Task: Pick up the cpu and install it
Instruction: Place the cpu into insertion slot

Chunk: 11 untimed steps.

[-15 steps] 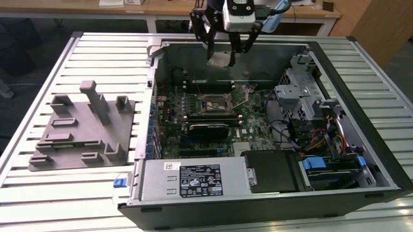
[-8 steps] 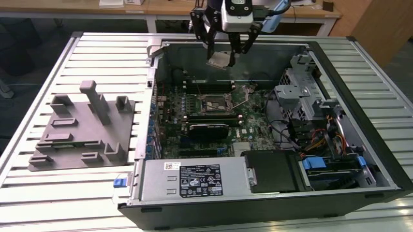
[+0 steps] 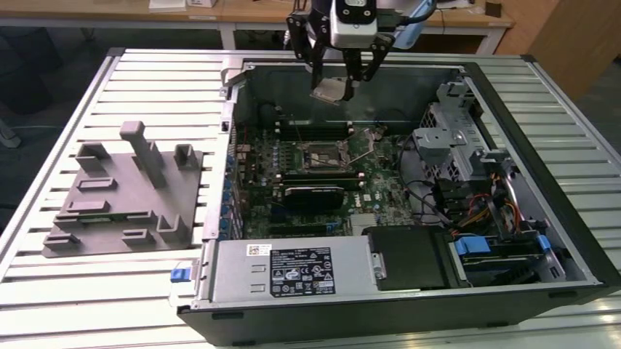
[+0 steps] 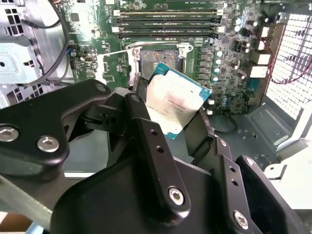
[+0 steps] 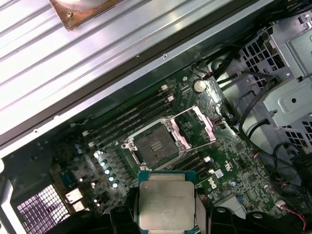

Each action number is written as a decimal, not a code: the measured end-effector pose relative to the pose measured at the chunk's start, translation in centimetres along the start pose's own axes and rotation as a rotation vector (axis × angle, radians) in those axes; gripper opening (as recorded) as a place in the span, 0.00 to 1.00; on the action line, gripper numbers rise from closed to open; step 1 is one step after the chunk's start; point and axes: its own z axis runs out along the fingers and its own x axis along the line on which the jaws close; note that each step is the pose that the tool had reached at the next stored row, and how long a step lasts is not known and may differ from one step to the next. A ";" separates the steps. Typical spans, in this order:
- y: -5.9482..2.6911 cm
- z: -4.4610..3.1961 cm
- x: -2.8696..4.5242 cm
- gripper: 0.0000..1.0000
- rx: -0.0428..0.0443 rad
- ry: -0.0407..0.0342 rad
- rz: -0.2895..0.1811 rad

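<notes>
Cpu (image 3: 329, 89), small flat square chip with silvery-grey metal top and thin teal rim, clamped by two opposite edges between the black jointed fingers (image 4: 142, 119) of the gripper (image 3: 334, 88). Fingers closed on the chip, with the metal top turned toward the cameras in both wrist views.

Chip held in the air over the far end of the open black computer case (image 3: 229, 109), itself lying on its side on the slatted metal bench (image 3: 145, 80). No contact with anything but the fingers.

Key relation: square black socket (image 3: 322, 156) with metal load frame (image 5: 196, 126) swung open, set on the green motherboard (image 3: 383, 182) between rows of long black RAM sticks (image 5: 130, 116). Socket well apart from the cpu (image 5: 166, 204), lower down, and nearer the middle of the board in the exterior view. Socket cavity bare in the first wrist view.

Orientation: chip slightly tilted in the exterior view. Edges of the cpu (image 4: 175, 105) apparently turned relative to the edges of the socket (image 4: 158, 54) in the second wrist view, judged as a rotational offset not yet taken out. True angle hard to fix from these viewpoints.

Progress, as judged: pick-up done, installation not yet done.
</notes>
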 end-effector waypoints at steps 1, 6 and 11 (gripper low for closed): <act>0.00 0.00 0.00 0.54 0.0000 0.0000 0.004; 0.00 0.01 0.00 0.54 0.0002 -0.0001 0.027; 0.00 0.02 0.00 0.54 0.0002 -0.0003 0.050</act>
